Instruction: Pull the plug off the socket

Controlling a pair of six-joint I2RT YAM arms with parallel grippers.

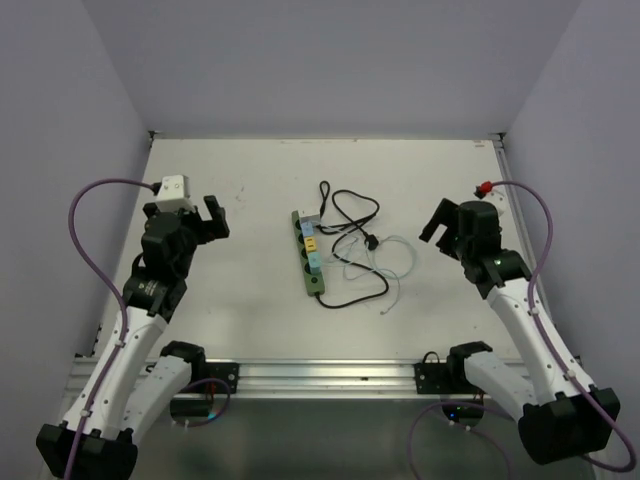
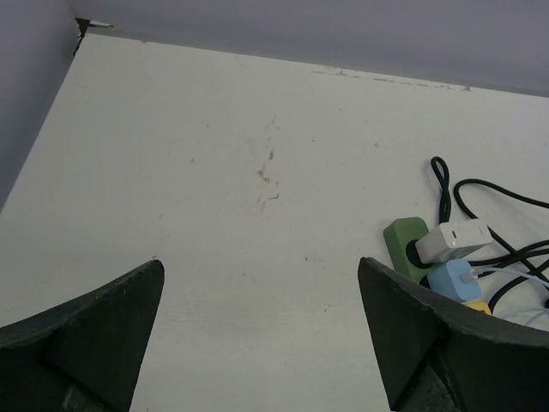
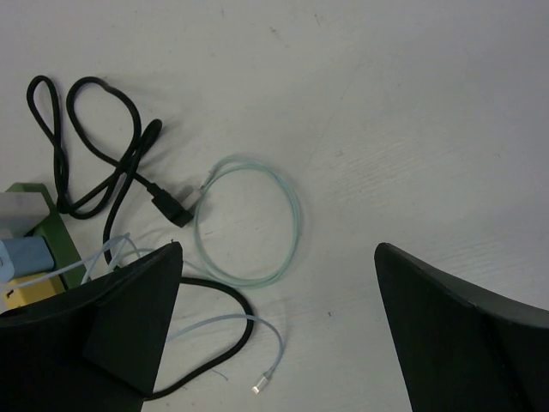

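Observation:
The green socket lies lengthways at mid-table with white, light-blue and yellow plugs sitting in its outlets; the yellow plug shows plainly from above. In the left wrist view its far end carries the white plug and the light-blue plug. My left gripper hangs open over bare table, left of the socket. On the other side my right gripper is open too, above loose cables; the socket's green edge shows at the left.
The socket's thin black cord loops on the table right of the strip, ending in a black plug head lying loose. A pale green cable ring and a white cable with a metal tip lie right of the strip. Walls enclose the table.

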